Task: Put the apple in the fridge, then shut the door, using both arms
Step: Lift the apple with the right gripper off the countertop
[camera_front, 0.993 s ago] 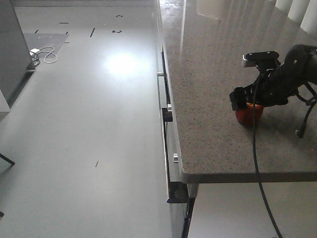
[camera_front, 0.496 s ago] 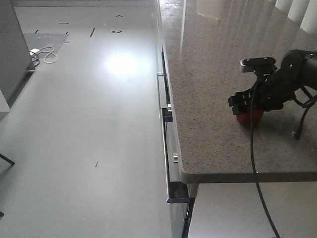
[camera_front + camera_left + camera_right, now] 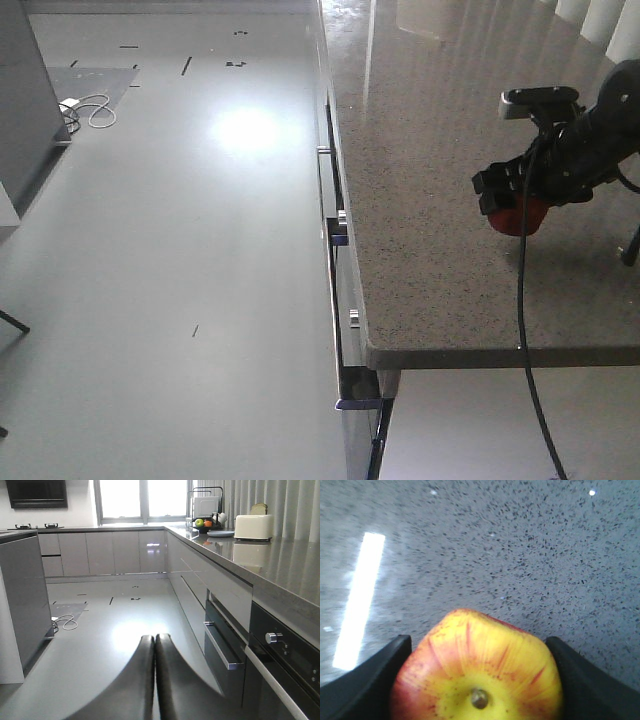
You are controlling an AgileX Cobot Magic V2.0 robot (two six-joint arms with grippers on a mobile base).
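Exterior front-facing view: the right gripper [image 3: 508,192] is clamped on the apple [image 3: 520,216] over the right part of the worktop [image 3: 430,250], set back from its near edge and well apart from the edge above the drawers [image 3: 337,235]. The right arm [image 3: 600,140] reaches in from the right edge of the frame, and a cable [image 3: 522,330] hangs from it past the near edge. The apple is clear of the worktop. A dark grey body [image 3: 22,100] stands at the far left across the floor [image 3: 200,250]. It may be the fridge, but neither shelves nor a door show, so this is not confirmed.

Left wrist-mounted view: the left gripper [image 3: 154,639] is empty, its fingers [image 3: 142,680] pressed together, and it points along the open floor. The apple is not in this view, so the right arm is the nearer and the only one engaged.

Right wrist-mounted view: the two finger pads [image 3: 367,685] flank the apple on either side and touch its flanks. The yellow stem dimple faces the camera, so the stem axis runs along the gripper's approach line and the grip sits across the widest part. Judgement: the carry leads up off the worktop.
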